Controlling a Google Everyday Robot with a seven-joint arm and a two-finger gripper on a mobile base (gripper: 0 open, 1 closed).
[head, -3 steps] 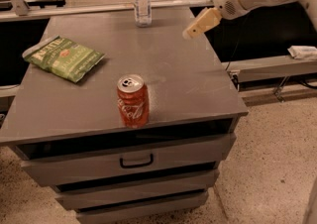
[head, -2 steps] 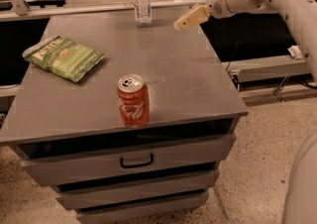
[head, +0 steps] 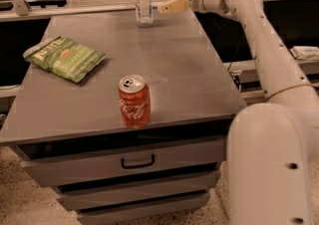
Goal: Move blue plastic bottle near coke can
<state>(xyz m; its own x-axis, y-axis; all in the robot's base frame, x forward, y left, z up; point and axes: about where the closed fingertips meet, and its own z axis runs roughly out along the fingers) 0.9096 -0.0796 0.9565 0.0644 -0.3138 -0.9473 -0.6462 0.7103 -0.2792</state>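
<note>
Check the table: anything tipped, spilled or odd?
Nothing stands out: blue plastic bottle upright at the far edge, coke can upright near the front, chip bag lying flat; the gripper hangs beside the bottle.

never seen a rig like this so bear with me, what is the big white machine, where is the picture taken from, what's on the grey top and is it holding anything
The big white thing is a robot arm on a mobile base; its bulky lower part fills the bottom right. The pictures are from a single camera looking down at the grey drawer cabinet from its front. Where that camera is mounted is not known. At the arm's far end is the gripper, the tan part used for grasping. It hovers at the cabinet's back edge, just right of the blue plastic bottle, which stands upright. The gripper appears to hold nothing. The coke can stands upright near the front edge, well apart from the bottle. A green snack bag lies flat on the left.
</note>
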